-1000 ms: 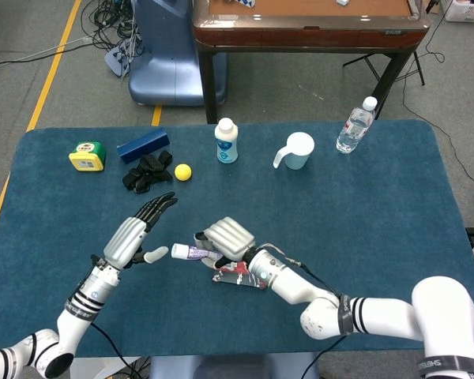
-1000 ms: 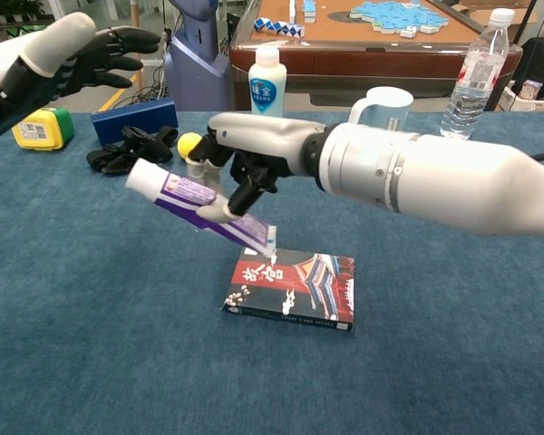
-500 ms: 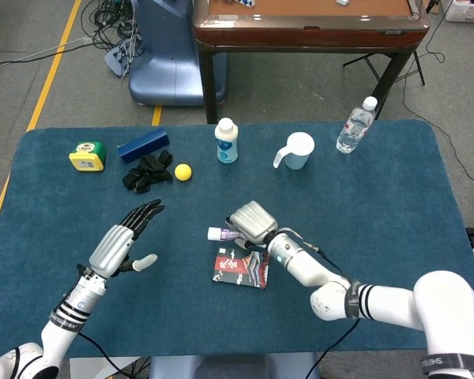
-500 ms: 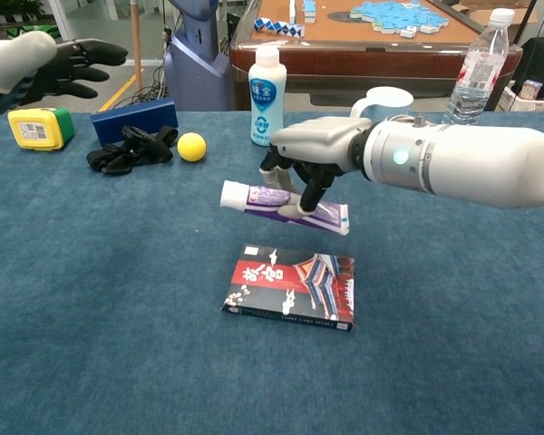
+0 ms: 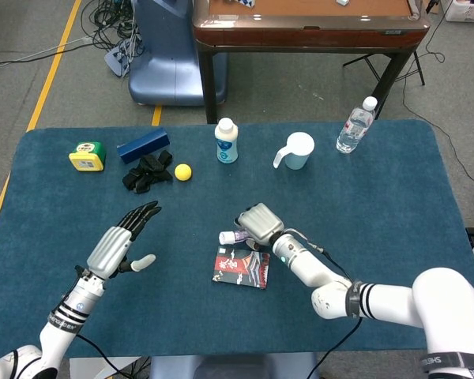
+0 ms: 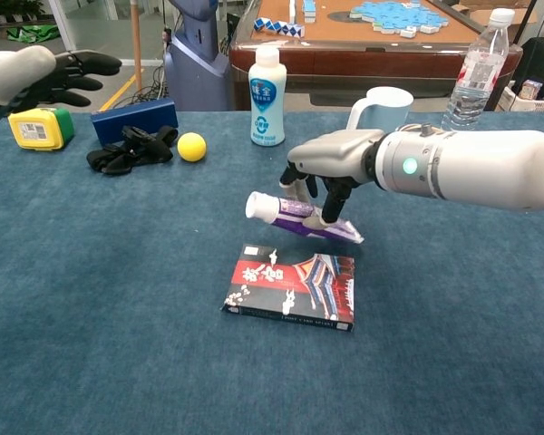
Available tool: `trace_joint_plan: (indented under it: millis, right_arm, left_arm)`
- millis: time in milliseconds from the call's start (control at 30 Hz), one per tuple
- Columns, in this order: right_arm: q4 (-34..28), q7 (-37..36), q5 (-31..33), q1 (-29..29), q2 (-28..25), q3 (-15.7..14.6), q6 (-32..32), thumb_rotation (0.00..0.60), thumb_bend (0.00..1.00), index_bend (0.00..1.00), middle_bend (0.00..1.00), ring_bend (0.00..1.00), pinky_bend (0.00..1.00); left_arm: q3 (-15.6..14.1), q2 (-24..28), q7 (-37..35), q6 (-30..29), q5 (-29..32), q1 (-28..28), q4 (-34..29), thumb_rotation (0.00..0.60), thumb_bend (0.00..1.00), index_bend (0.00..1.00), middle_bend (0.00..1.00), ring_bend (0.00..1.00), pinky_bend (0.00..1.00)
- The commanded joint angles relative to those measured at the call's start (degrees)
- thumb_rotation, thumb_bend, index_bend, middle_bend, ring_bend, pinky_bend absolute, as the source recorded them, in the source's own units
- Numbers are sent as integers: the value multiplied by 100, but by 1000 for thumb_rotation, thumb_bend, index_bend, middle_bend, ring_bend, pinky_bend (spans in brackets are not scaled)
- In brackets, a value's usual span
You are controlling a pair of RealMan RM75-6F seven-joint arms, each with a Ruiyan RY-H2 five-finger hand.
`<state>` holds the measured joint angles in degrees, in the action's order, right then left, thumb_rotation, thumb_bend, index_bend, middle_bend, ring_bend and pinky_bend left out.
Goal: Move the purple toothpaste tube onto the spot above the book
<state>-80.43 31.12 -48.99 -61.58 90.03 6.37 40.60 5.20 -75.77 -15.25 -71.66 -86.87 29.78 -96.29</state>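
Observation:
The purple toothpaste tube (image 6: 299, 216) with a white cap hangs low over the table, just beyond the far edge of the book (image 6: 293, 286). My right hand (image 6: 331, 163) grips it from above, and in the head view my right hand (image 5: 259, 223) covers most of the tube (image 5: 231, 237). The book (image 5: 242, 268) lies flat on the blue table, its red and dark cover up. My left hand (image 5: 118, 243) floats open over the table's left side, palm inward, holding nothing; the chest view shows my left hand (image 6: 38, 76) at the upper left.
Along the far side stand a white bottle (image 5: 227, 140), a pale mug (image 5: 296, 150) and a clear water bottle (image 5: 355, 125). At the far left lie a yellow-green box (image 5: 88, 156), a blue box (image 5: 143, 145), a black bundle (image 5: 146, 171) and a yellow ball (image 5: 182, 171).
My right hand carried the tube from the book's left side to just beyond its far edge and lowered it. My left hand drew back to the left.

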Motion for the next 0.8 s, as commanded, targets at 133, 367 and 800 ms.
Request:
trace_joint_plan:
  millis: [133,367,800]
  right_arm:
    - [-387,-75,-99,99,-295,-44,214,600,125,148,249,192,311]
    - [-1158,-503,-676,624,-1050,-24,986,600,126,142,261,197,311]
    - [-2212,-747,-1379,2372,-2518,-583,3000,600,270,307,386,309,342]
  left_arm:
    - [-6,-22,-31,47,7,-7,83,0,0,0,0,0,45]
    - [-2,165,96,-25,78,-118,132,0,0,0,0,0,45]
    - [0,651,1265,-274,1023,-698,225,582,19,0,0,0,45]
